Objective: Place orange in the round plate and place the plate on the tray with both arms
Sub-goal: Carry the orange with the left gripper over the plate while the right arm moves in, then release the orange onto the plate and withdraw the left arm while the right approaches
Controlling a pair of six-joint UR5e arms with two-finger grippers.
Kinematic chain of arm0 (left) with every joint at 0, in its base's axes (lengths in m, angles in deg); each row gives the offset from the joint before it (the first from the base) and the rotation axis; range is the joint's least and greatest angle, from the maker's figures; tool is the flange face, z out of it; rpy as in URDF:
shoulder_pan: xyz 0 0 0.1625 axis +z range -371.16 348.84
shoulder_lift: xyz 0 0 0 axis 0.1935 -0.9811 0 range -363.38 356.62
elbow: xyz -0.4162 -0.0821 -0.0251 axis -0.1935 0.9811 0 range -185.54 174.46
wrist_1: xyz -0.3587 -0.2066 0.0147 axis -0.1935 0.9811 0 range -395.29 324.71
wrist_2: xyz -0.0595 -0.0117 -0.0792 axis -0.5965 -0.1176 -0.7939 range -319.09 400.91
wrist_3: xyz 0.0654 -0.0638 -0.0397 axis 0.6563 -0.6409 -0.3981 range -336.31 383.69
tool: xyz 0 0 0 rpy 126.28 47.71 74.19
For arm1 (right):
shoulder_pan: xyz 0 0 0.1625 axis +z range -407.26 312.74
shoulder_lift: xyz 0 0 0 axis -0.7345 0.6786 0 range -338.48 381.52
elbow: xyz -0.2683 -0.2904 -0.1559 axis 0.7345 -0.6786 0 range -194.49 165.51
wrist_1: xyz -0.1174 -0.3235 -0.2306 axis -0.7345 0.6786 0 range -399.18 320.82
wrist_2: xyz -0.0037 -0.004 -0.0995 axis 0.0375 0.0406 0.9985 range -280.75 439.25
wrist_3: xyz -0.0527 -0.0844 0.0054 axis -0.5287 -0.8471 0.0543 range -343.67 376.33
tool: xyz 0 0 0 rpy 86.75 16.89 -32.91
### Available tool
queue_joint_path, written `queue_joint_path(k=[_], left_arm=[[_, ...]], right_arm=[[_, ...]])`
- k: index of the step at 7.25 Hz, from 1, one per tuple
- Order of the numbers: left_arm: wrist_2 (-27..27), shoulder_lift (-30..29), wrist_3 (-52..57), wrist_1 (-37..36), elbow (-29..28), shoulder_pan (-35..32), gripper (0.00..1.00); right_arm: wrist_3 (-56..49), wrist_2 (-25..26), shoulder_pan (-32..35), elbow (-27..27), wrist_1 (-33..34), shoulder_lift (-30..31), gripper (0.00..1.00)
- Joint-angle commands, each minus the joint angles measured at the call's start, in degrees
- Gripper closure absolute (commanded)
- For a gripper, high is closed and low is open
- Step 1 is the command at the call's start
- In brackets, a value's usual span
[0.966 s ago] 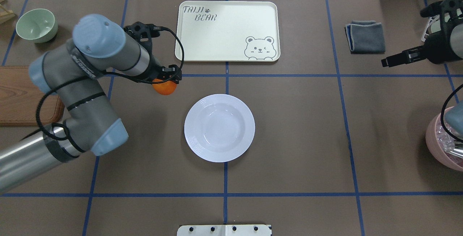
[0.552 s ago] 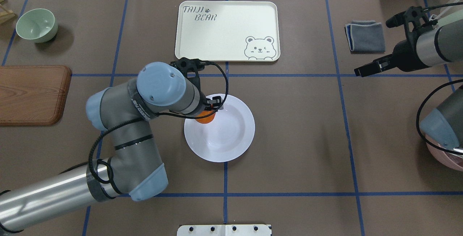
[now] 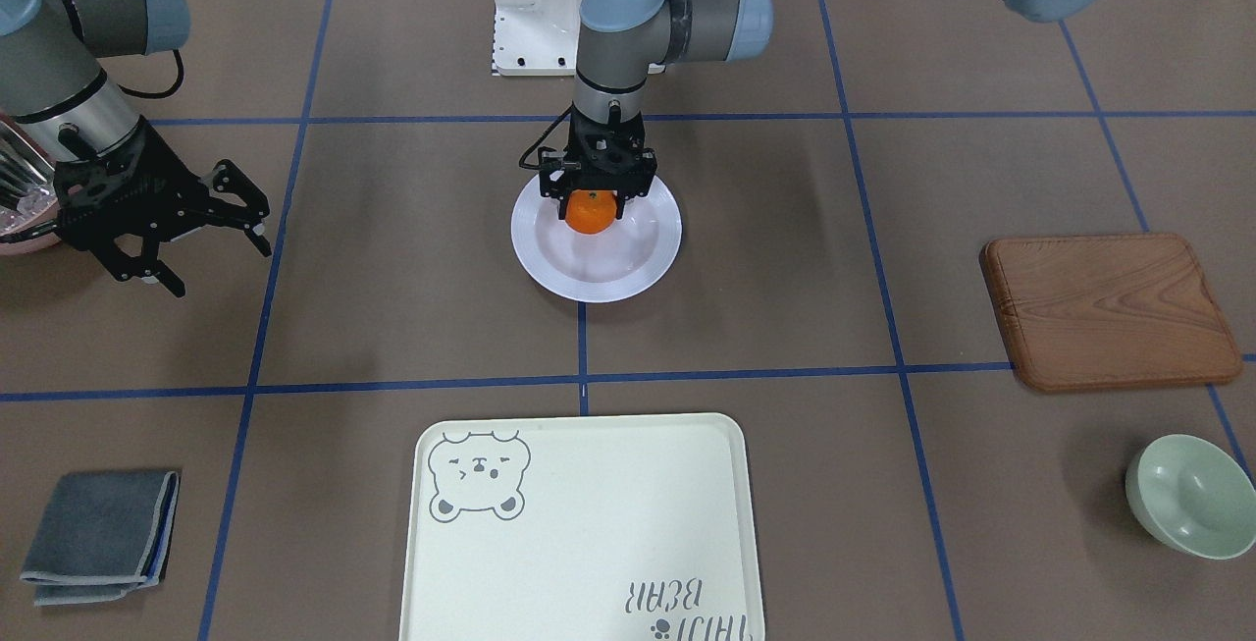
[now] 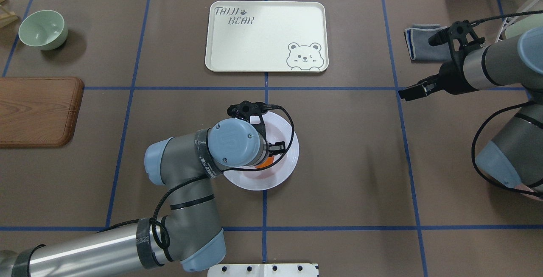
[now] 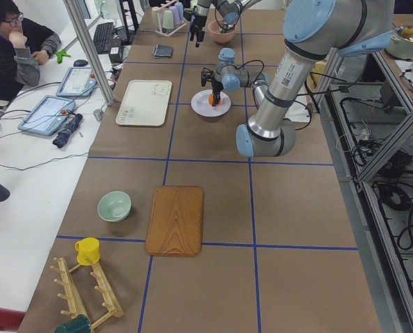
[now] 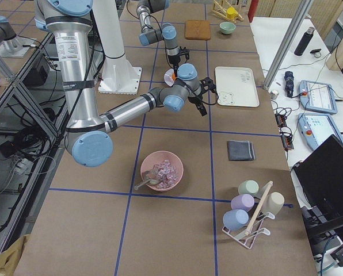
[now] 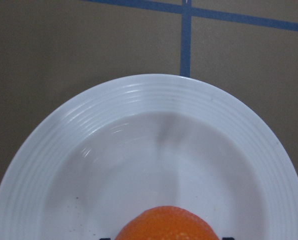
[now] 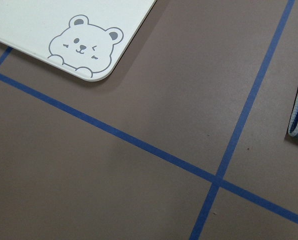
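Note:
My left gripper [image 3: 592,191] is shut on the orange [image 3: 590,212], pointing straight down. It holds the fruit low over the well of the round plate [image 3: 599,278], toward the robot's side of it. Whether the orange touches the plate I cannot tell. In the overhead view my wrist hides most of the orange [image 4: 266,162], and the plate [image 4: 292,149] shows around it. The left wrist view has the orange [image 7: 166,225] at the bottom edge above the plate [image 7: 154,150]. The tray [image 3: 579,523] lies bare beyond the plate. My right gripper [image 3: 224,273] hangs open and holds nothing, well off to the plate's side.
A brown wooden board [image 3: 1109,312] and a pale green bowl [image 3: 1192,494] lie on my left side. A folded grey cloth [image 3: 98,533] lies on my right. Near the right arm's base stands a pink bowl [image 6: 162,171], and a rack of cups [image 6: 249,213] stands beyond it.
My left arm has carried the orange from the plate's far left to over the plate's well. My right arm has swung in toward the table's middle.

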Motion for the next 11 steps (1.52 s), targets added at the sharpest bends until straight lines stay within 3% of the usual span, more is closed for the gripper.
queue_joint_path(k=[1, 2, 4, 5, 7, 9, 10, 11], left_arm=[[0.9, -0.3, 0.3, 0.1, -1.1, -0.1, 0.39], [4.8, -0.3, 0.5, 0.1, -1.7, 0.0, 0.02], [2.5, -0.3, 3.9, -0.5, 2.5, -2.8, 0.00], [-4.8, 0.8, 6.3, -2.6, 5.2, -7.5, 0.00], [-16.1, 8.7, 24.8, -10.8, 13.8, -19.9, 0.00], [-23.8, 18.1, 45.6, -12.5, 15.4, -35.5, 0.00], [-26.2, 22.3, 54.5, -12.4, 14.8, -43.9, 0.00], [-33.4, 24.9, 62.3, -12.8, 10.9, -50.3, 0.00]], right_arm=[[0.0, 0.2, -0.4, -0.1, 0.0, 0.0, 0.01], [0.0, 0.2, -0.6, -0.2, 0.0, 0.0, 0.01], [0.0, 0.0, -0.6, -0.1, 0.0, 0.0, 0.01], [0.4, -0.1, -1.0, 0.0, 0.0, -0.1, 0.01], [2.4, 0.2, -2.9, 1.2, 0.0, -0.4, 0.01], [22.0, 2.4, -7.3, 2.4, 0.0, -0.5, 0.00], [29.1, 7.1, -11.2, 3.6, -0.2, -0.5, 0.01], [38.5, 12.3, -15.0, 4.8, -0.2, -0.7, 0.01]])
